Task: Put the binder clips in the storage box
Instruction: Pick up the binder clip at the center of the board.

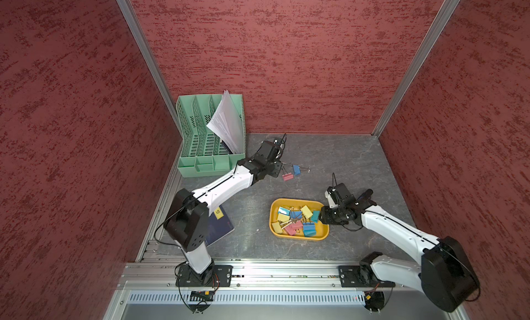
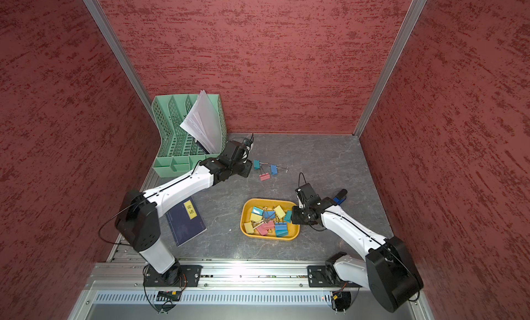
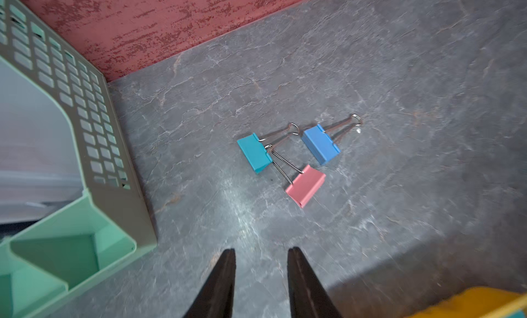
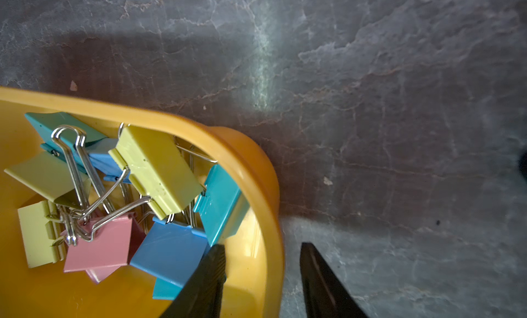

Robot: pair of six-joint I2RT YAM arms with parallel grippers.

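The left gripper [image 3: 262, 249], narrowly parted and empty, hangs short of 3 binder clips [image 3: 320, 144] lying beyond the storage box [image 1: 298, 200], so it should widen and pinch the teal clip [image 3: 254, 154] by its body, not its handles.

You see a teal clip [image 3: 254, 154], blue clip [image 3: 320, 144] and pink clip [image 3: 305, 185] on the grey veined table [image 3: 413, 202]; the box [image 4: 258, 174] is yellow-orange, the walls [image 1: 286, 60] mottled red.

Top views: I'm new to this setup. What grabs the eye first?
A yellow box mid-table, piled with colourful clips. Three loose clips lie farther back, just ahead of the left gripper, near a green organizer in the corner.
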